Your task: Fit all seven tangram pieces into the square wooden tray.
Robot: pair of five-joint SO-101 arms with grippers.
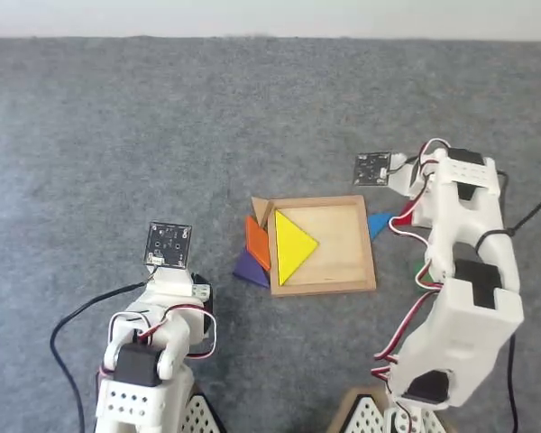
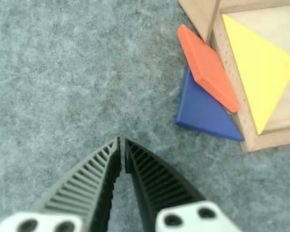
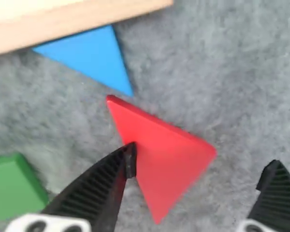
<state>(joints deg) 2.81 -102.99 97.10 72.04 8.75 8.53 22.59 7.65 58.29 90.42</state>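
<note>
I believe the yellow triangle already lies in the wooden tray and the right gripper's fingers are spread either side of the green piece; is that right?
Not quite. The yellow triangle does lie in the wooden tray, but the right gripper has its fingers spread either side of the red triangle; the green piece lies apart. The right wrist view shows it.

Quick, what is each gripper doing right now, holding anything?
Left gripper: closed, holding nothing.
Right gripper: open, fingers either side of the red triangle, not clamped on it.
</note>
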